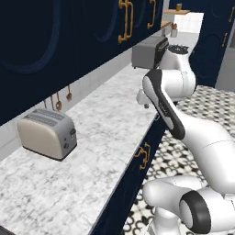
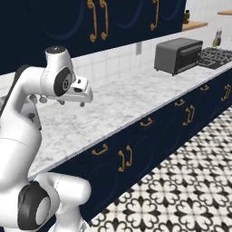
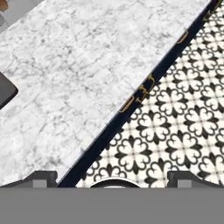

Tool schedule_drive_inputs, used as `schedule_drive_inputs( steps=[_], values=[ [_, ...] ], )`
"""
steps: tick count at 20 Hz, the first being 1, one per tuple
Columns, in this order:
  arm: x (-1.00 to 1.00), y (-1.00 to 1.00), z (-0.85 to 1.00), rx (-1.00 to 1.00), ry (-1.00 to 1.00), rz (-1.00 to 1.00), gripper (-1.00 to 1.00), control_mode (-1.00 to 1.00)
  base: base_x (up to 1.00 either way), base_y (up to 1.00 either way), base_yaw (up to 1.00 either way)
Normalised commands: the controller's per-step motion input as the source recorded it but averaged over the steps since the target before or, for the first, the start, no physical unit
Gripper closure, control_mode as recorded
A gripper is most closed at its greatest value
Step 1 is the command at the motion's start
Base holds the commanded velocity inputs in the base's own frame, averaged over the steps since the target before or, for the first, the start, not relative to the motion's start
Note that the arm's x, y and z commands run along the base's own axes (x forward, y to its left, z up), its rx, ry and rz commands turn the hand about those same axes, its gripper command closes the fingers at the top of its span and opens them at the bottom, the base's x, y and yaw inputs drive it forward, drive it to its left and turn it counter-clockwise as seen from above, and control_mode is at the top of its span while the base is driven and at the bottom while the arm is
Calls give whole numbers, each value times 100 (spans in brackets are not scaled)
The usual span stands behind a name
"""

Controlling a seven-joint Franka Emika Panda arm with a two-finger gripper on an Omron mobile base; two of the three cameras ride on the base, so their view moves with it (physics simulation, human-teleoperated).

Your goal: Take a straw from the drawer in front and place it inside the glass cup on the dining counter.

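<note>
Worktop (image 1: 92, 137): long marble slab; toaster (image 1: 47, 132) near its back edge, dark oven (image 2: 177, 55) at the far end.
Cabinet front (image 2: 136, 158): navy, below the worktop's front edge, brass handles; every drawer looks shut.
Floor (image 2: 181, 190): patterned tiles, open room for moving.
Gripper (image 2: 71, 103): released, jaws wide, empty, above the worktop's front edge, pointing down.
Straw: presumably inside a shut drawer, below and in front of the gripper; long axis unknowable.
Next: probably reach a handle (image 3: 144, 87).

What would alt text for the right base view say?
A white robot arm holds its open fingers above a marble worktop on closed navy cabinets with brass handles. A dark toaster oven sits farther along.
</note>
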Motion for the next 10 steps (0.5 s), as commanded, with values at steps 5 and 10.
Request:
schedule_drive_inputs(
  steps=[5, 10],
  values=[
    [0, 8, 0, 3, 0, -6, -100, -100, 12, 36, -28],
    [14, -22, 0, 26, 0, -19, -100, -100, 0, 0, 0]
  ],
)
